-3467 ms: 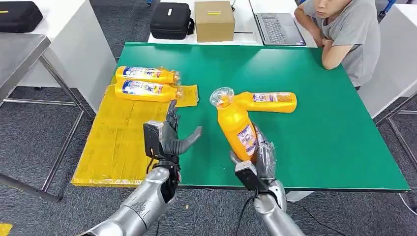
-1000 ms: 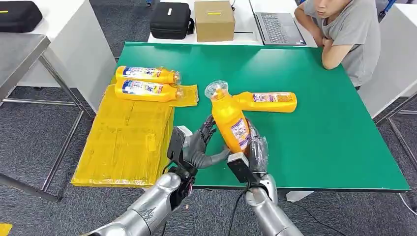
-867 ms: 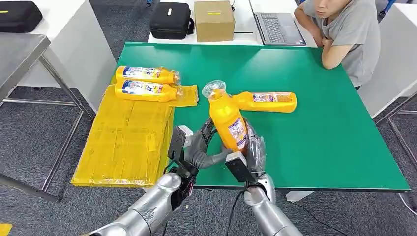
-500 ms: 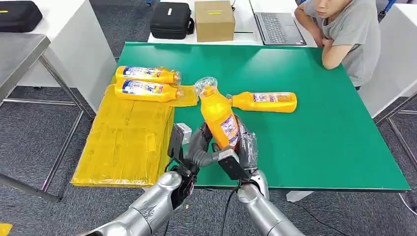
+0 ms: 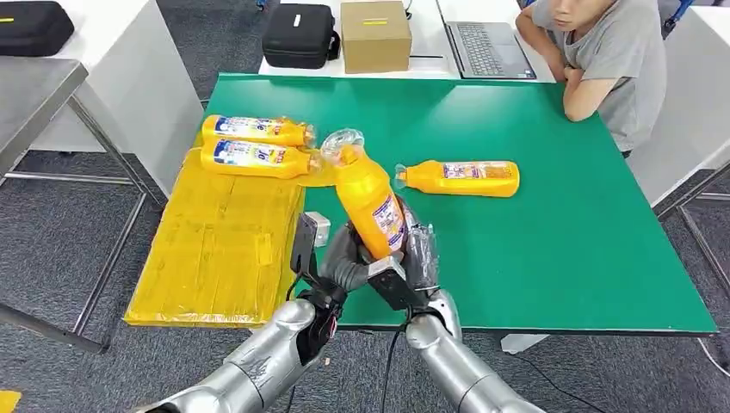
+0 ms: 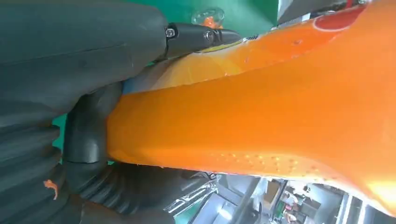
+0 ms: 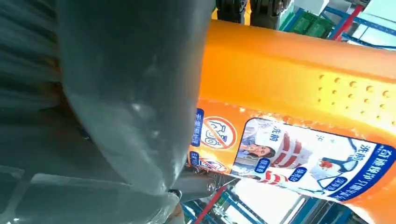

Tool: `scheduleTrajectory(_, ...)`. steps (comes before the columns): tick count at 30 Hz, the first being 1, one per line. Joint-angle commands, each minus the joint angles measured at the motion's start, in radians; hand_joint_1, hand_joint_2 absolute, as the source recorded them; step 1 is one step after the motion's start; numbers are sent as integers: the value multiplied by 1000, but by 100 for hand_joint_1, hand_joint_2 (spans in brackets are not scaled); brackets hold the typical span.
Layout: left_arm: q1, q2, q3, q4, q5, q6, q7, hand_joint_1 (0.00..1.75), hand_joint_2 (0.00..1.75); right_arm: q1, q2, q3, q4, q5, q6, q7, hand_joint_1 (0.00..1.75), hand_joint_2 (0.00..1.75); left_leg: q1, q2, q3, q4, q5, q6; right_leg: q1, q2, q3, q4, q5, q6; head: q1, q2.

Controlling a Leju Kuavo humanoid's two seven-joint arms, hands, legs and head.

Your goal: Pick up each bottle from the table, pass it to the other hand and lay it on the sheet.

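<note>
The orange bottle stands tilted between the two hands above the near edge of the green table, its clear cap leaning out past the fingertips toward the yellow sheet. The right hand holds its lower body, thumb across the label in the right wrist view. The left hand is against the other side; in the left wrist view its fingers are still open on either side of the orange wall. This looks like the handover itself. To do it well, the left fingers should likely close firmly around the thick part of the body, just beyond the right fingers, before the right hand lets go; the smooth plastic may slip if the release comes early. Two bottles already lie at the far end of the sheet, and another bottle waits on the table beyond the right hand.
</note>
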Motion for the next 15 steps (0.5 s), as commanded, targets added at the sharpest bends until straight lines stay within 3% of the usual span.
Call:
scheduleTrajectory(1, -73, 6, -116, 56, -1, 17, -21, 0, 175, -41, 49, 98, 116, 7, 38, -1, 175, 175, 1, 2, 6, 1, -3, -2, 1, 1, 5, 1, -3, -2, 0, 0)
scheduleTrajectory(8, -79, 8, -110, 62, -9, 35, -40, 0, 175, -38, 44, 100, 120, 6, 37, -1, 175, 175, 1, 1, 3, 0, -2, -2, 1, 0, 3, 0, -2, -1, 0, 0)
scheduleTrajectory(15, -82, 6, -41, 64, 1, 149, -99, 0, 175, -34, 35, 101, 128, -3, 30, -1, 175, 175, 1, 1, 4, 1, -3, -2, 2, 0, 4, 1, -3, -2, 0, 0)
